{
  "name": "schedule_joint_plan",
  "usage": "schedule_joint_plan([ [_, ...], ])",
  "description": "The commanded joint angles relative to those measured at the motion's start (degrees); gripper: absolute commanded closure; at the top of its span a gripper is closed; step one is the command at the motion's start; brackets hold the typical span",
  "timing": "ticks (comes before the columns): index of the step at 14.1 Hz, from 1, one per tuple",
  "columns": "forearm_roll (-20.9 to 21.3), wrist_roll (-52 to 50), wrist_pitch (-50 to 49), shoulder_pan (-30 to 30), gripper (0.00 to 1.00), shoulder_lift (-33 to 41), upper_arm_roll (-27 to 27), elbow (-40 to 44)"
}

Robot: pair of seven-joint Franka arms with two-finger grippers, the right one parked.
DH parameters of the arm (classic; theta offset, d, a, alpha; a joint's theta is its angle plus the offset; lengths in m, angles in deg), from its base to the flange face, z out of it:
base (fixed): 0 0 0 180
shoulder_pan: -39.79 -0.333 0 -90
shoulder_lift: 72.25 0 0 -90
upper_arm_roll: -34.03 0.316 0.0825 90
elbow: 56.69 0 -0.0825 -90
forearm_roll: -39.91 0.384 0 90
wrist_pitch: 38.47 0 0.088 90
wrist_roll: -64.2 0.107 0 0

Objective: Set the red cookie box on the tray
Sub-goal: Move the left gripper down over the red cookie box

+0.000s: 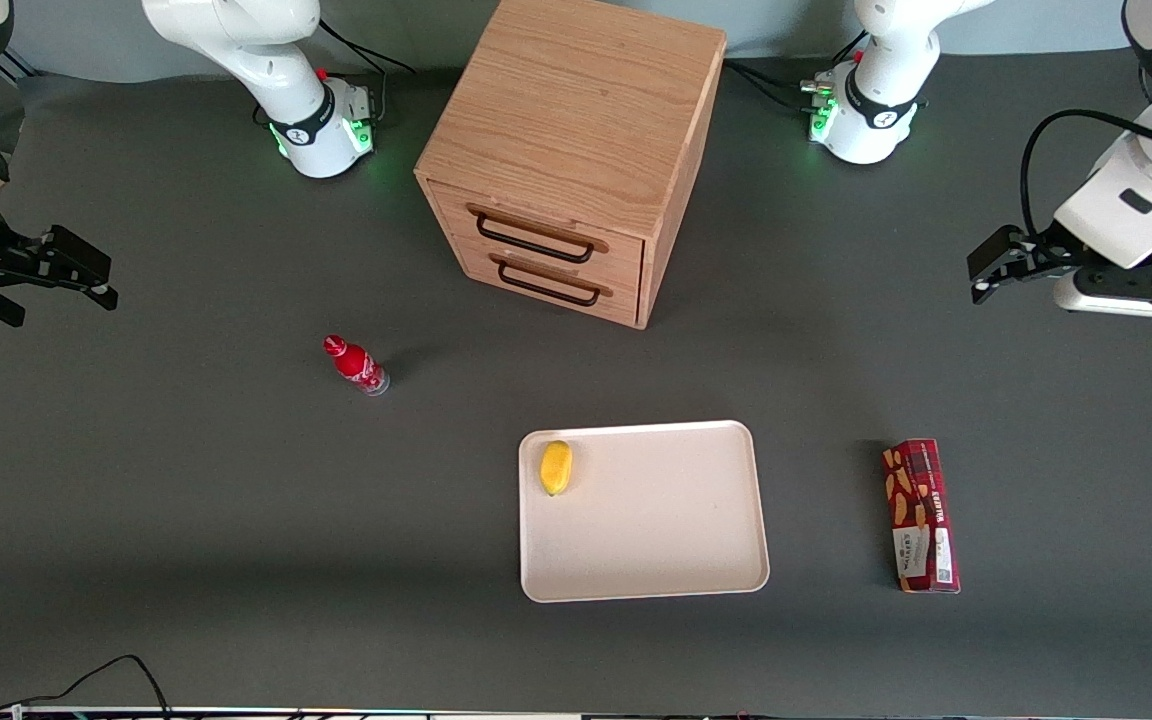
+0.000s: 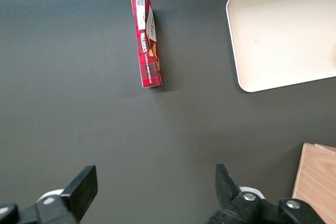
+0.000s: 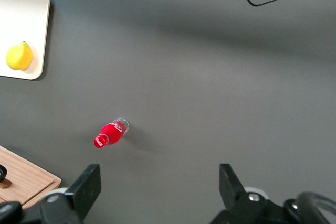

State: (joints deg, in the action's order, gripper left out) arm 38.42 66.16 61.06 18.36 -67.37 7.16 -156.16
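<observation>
The red cookie box (image 1: 921, 515) lies flat on the dark table beside the tray (image 1: 676, 540), toward the working arm's end. It is a long narrow tartan box (image 2: 146, 40) with cookie pictures, and nothing touches it. The cream-white tray (image 2: 283, 35) holds a yellow lemon (image 1: 556, 467) near one corner. My left gripper (image 1: 981, 272) hangs above the table, farther from the front camera than the box and well apart from it. In the left wrist view the gripper (image 2: 154, 179) is open, with only bare table between its fingers.
A wooden two-drawer cabinet (image 1: 571, 150) stands farther from the front camera than the tray, its edge (image 2: 317, 182) well away from my gripper. A small red bottle (image 1: 356, 365) lies on the table toward the parked arm's end.
</observation>
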Motion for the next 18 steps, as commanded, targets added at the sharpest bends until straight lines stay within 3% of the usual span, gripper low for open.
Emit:
schedule_joint_plan([
  [1, -0.71, 3.73, -3.97, -0.63, 0.00, -0.66, 0.15, 3.48],
  [3, -1.06, 9.63, -6.09, -0.90, 0.00, -1.19, 0.94, 5.60],
  [7, -1.15, 9.12, -5.83, -1.16, 0.00, -2.59, 1.12, 6.04],
  [11, -0.53, 4.55, -6.18, -0.38, 0.00, -12.41, 1.03, 16.47],
  [15, 7.09, 1.13, -3.30, 2.34, 0.00, -26.29, 0.76, 25.88],
  [18, 12.20, -2.12, 5.03, 4.28, 0.00, -34.31, 0.94, 27.84],
])
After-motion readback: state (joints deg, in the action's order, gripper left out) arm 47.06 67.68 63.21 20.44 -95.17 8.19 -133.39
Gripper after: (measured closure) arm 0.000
